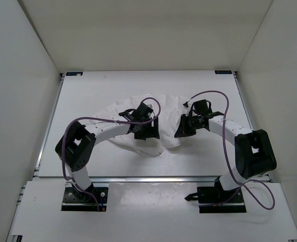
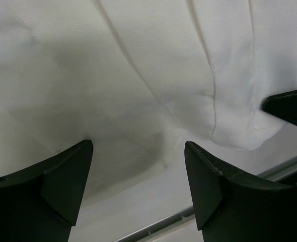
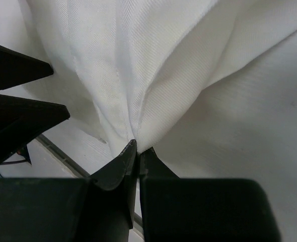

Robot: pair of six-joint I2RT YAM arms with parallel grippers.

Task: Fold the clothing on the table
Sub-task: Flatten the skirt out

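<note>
The clothing (image 1: 133, 108) is a thin white garment lying rumpled across the middle of the table (image 1: 88, 156), with ridged folds running along it (image 2: 153, 60). My left gripper (image 1: 147, 132) hovers over its near edge. Its jaws (image 2: 138, 151) stand wide open, with nothing between them but cloth and tabletop below. My right gripper (image 1: 182, 128) is just to the right of it. In the right wrist view its jaws (image 3: 138, 148) are shut on a pinched fold of the clothing (image 3: 178, 65), and the cloth fans up from the tips.
A silver rail (image 2: 189, 214) runs along the table's near edge, just below the garment's hem. The right gripper's fingertip (image 2: 289, 106) shows at the edge of the left wrist view. White walls (image 1: 22, 75) enclose the table on three sides.
</note>
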